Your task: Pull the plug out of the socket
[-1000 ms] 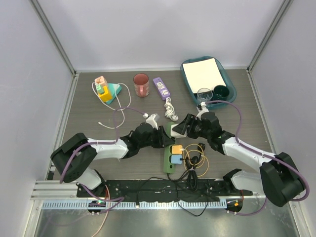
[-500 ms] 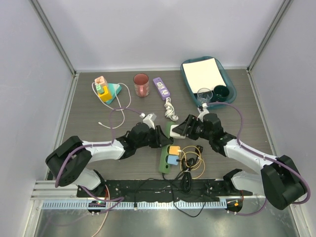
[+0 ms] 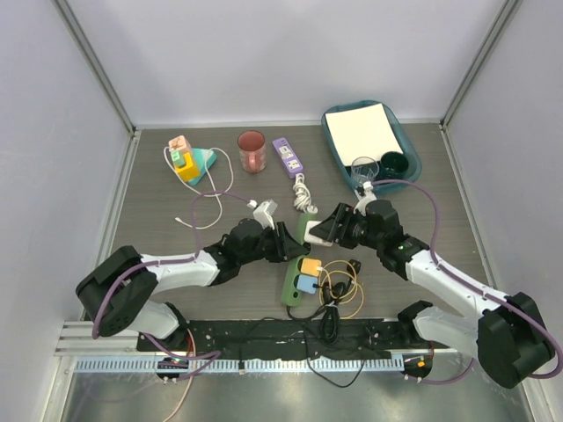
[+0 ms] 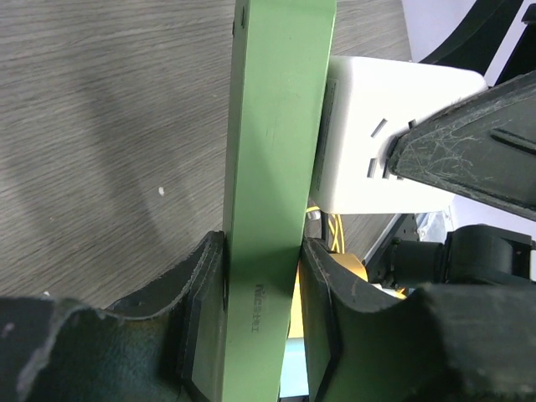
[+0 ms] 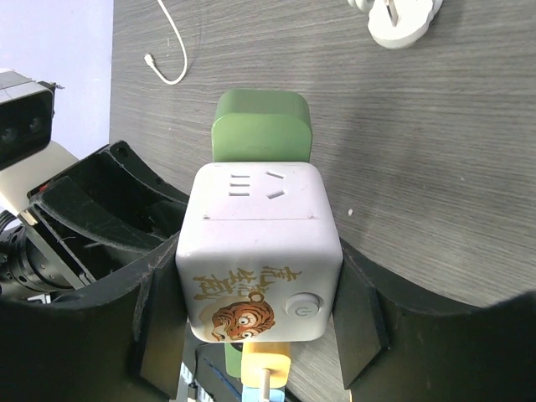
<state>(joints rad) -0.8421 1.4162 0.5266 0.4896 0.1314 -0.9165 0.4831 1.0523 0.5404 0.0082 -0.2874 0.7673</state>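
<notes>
Left gripper [image 4: 261, 285]: nearly closed, its two pads clamped on opposite sides of the green power strip [image 4: 272, 167].
Right gripper [image 5: 260, 322]: jaws partly spread and pressed on two opposite sides of the white cube plug [image 5: 258, 243], gripping it.
White cube plug: at the far end of the strip, flush against its outlet face; a tiger picture and a round button face the right wrist camera.
Green power strip: near the middle of the table [image 3: 167, 237], between the two arms, running from the grippers toward the near edge.
Other plugs: an orange plug [image 3: 310, 265] and a blue plug [image 3: 306, 283] sit side by side further down the strip.
Cable: a yellow coil [image 3: 343, 286] lies just right of the strip.
</notes>
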